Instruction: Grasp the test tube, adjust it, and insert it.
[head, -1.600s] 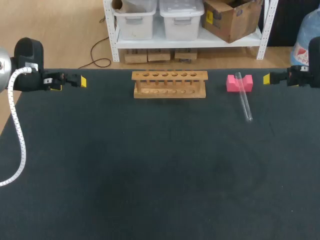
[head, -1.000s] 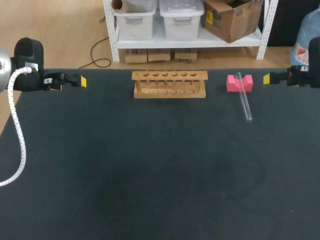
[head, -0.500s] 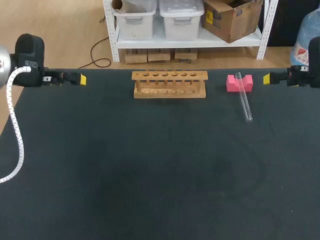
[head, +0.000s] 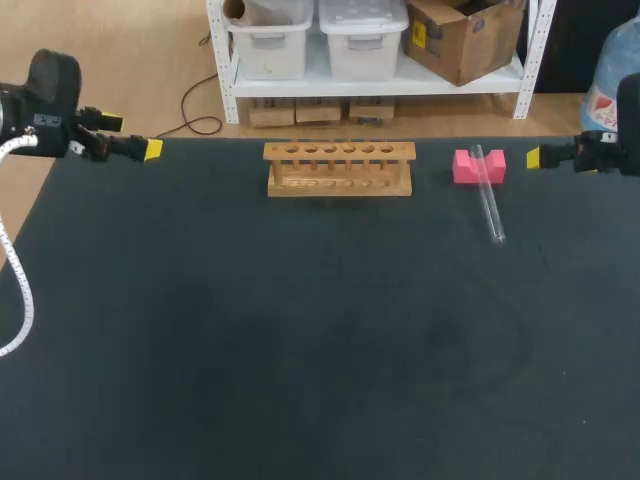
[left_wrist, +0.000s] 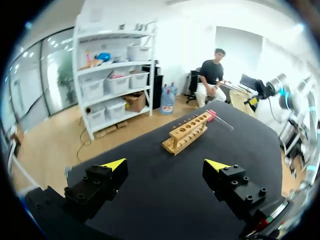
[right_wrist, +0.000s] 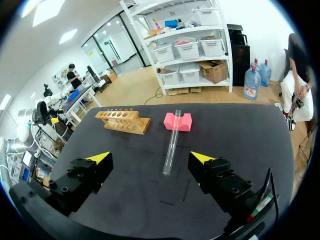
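Right gripper (right_wrist: 150, 158) is spread wide and empty, near the clear glass test tube (right_wrist: 171, 142) leaning on the pink foam block (right_wrist: 178, 121). Grasping seems not begun; next it should descend over the tube.

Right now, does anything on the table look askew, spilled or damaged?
Nothing looks spilled or damaged. The test tube lies slanted, one end propped on the pink block, the other on the table, apart from the upright wooden rack. It looks placed, not fallen.
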